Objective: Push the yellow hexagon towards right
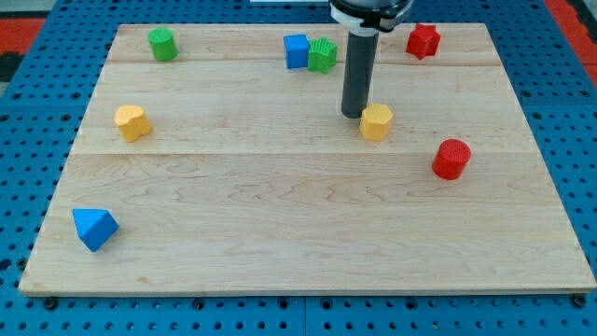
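The yellow hexagon (pixel 376 122) sits right of the board's middle, in the upper half. My tip (pixel 353 114) stands just to the hexagon's upper left, touching or nearly touching its left side. The dark rod rises from there to the view's top.
The wooden board (pixel 298 252) also carries a yellow block (pixel 131 122) at the left, a green cylinder (pixel 162 44) at top left, a blue cube (pixel 297 51) beside a green block (pixel 323 55) at top middle, a red star-like block (pixel 423 41) at top right, a red cylinder (pixel 451 159) at the right, and a blue triangular block (pixel 94 228) at bottom left.
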{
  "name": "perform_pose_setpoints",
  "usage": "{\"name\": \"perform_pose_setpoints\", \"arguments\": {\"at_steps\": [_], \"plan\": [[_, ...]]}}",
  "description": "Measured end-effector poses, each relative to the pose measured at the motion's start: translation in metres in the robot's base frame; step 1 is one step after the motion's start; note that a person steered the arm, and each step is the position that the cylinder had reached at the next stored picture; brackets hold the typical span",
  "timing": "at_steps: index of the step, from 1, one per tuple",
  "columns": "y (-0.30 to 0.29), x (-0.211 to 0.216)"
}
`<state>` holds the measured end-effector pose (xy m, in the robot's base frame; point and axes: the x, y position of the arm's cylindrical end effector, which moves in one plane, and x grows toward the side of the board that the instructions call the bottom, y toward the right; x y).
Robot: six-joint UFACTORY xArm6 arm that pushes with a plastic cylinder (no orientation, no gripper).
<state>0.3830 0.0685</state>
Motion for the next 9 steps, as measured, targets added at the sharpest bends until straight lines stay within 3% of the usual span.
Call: {"name": "perform_pose_setpoints", "arguments": {"at_steps": [5,9], "plan": [[-0.015,0.021],[0.043,0.021]]}}
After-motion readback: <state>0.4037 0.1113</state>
